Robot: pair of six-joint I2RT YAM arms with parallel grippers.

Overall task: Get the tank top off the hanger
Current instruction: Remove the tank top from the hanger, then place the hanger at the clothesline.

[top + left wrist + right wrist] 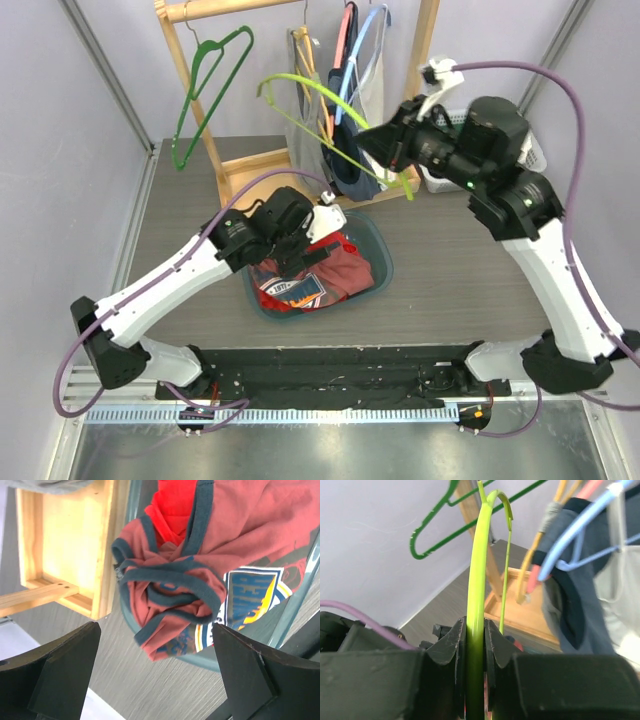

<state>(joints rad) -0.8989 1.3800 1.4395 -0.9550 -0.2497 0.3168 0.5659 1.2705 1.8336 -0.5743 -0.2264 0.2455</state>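
Observation:
A red tank top (165,585) with navy trim lies bunched in the teal basket (235,662), one fold drooping over the rim. My left gripper (155,675) hovers just above it, open, with nothing between its fingers. From above, the tank top (345,262) sits in the basket (385,262) under the left gripper (300,250). My right gripper (375,140) is raised at the back, shut on the lime green hanger (300,90). In the right wrist view the hanger (477,580) runs straight up out of the right gripper (475,635) and looks bare.
A wooden clothes rack (215,150) stands at the back with a dark green hanger (205,90) and several hangers carrying grey and dark garments (355,100). Its wooden base (65,545) lies right beside the basket. A white basket (535,155) sits at the back right.

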